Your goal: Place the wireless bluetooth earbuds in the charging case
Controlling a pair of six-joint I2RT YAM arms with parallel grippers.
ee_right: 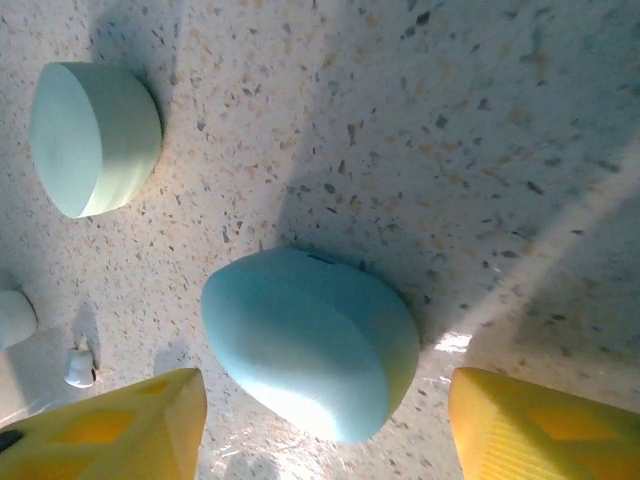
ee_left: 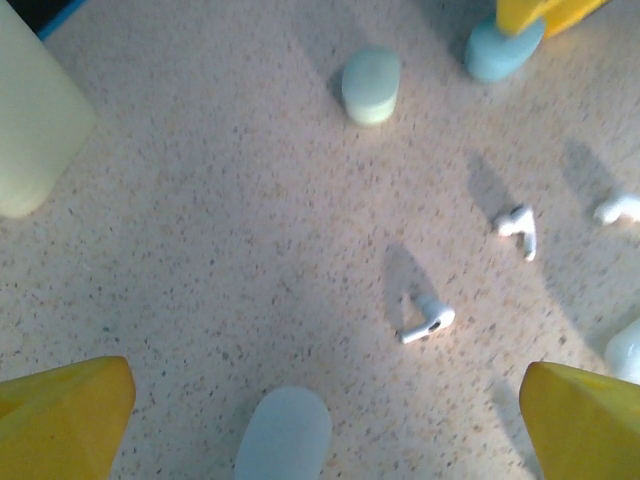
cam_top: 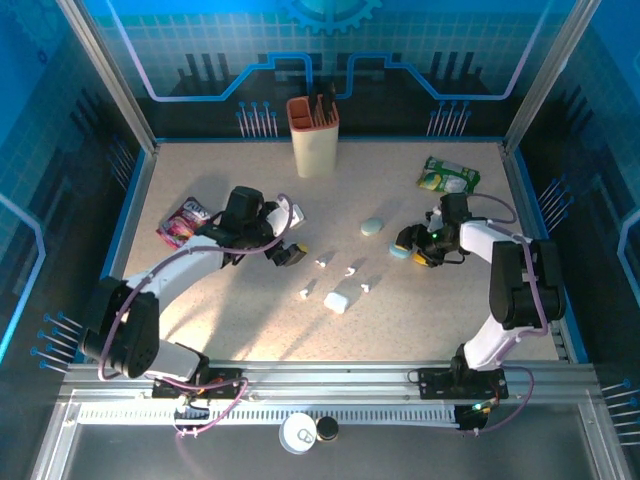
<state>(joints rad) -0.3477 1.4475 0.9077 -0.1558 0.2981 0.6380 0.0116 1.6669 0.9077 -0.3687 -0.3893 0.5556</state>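
Observation:
Several tiny white earbuds (cam_top: 350, 271) lie loose mid-table, beside a white case (cam_top: 336, 301). In the left wrist view three earbuds (ee_left: 428, 320) (ee_left: 518, 225) lie ahead and to the right. My left gripper (cam_top: 288, 252) (ee_left: 325, 395) is open, its yellow fingers (ee_left: 62, 415) wide apart, with a pale rounded case (ee_left: 285, 437) on the table between them. My right gripper (cam_top: 408, 247) (ee_right: 328, 395) is open too, straddling a blue case (ee_right: 310, 340) (cam_top: 399, 251) with gaps on both sides. A pale green case (cam_top: 372, 227) (ee_right: 95, 138) lies apart, farther back.
A cream holder (cam_top: 313, 135) stands at the back middle. A pink packet (cam_top: 182, 220) lies at the left and a green packet (cam_top: 448, 177) at the back right. A white round lid (cam_top: 298, 432) rests on the front rail.

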